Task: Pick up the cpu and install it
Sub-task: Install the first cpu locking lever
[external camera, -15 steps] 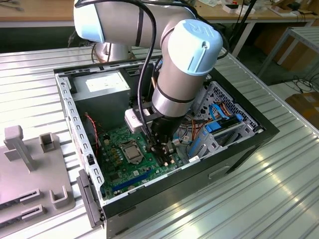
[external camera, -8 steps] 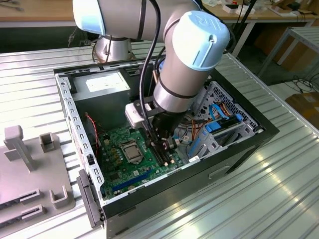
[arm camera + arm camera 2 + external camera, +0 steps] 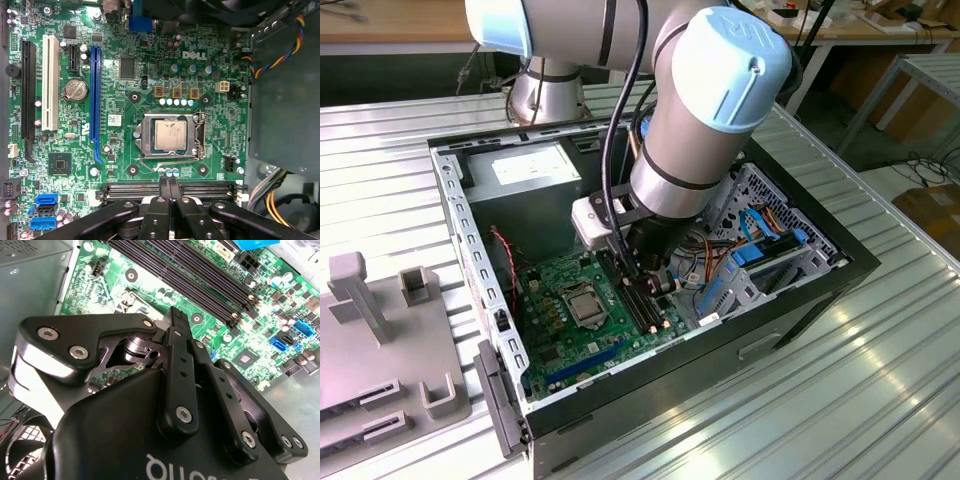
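Observation:
The cpu (image 3: 170, 135), a small square chip with a silver-grey top, lies flat inside the metal socket frame (image 3: 141, 136) in the middle of the green motherboard (image 3: 120, 150). In the exterior view the cpu (image 3: 585, 303) sits in the open computer case, toward the exterior view's left of the gripper (image 3: 656, 288). The gripper (image 3: 169, 182) is shut, its two black fingertips pressed together with nothing between them. It hovers over the black memory slots (image 3: 200, 189), beside the socket and apart from the cpu. In the second wrist view the gripper (image 3: 176, 320) points down at the board.
The black computer case (image 3: 800, 300) walls in the board. A blue slot (image 3: 95, 90), a white slot (image 3: 49, 80) and a coin battery (image 3: 75, 90) lie beside the socket. Coloured cables (image 3: 760, 230) and a drive bay crowd the exterior view's right. A grey fixture (image 3: 370, 330) stands outside the case.

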Tool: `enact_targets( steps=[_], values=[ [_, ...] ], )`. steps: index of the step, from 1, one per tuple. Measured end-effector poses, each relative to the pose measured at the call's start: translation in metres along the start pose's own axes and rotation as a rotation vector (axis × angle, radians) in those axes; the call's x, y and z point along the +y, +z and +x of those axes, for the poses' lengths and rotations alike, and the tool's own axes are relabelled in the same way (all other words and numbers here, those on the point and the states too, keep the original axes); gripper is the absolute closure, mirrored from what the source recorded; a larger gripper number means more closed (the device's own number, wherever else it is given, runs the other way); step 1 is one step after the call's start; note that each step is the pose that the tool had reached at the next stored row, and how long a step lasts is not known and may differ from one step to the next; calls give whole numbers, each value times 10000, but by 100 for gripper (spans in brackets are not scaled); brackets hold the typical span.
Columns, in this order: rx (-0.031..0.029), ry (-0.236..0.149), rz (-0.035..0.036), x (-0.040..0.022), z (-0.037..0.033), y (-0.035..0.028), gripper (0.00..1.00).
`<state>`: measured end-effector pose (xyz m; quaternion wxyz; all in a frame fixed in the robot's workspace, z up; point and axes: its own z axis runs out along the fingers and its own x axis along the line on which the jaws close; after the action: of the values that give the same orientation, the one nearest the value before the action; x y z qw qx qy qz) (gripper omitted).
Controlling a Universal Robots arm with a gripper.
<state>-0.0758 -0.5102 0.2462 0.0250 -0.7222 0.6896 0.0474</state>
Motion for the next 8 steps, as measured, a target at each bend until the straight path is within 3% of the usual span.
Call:
enact_targets(
  steps=[2,5,7,8],
  values=[
    [-49,-3,2,0,-1,-2,89],
    [-21,0,-27,-1,13,4,89],
    [53,7,-55,1,38,8,89],
    [170,13,-73,3,69,15,89]
  ],
)
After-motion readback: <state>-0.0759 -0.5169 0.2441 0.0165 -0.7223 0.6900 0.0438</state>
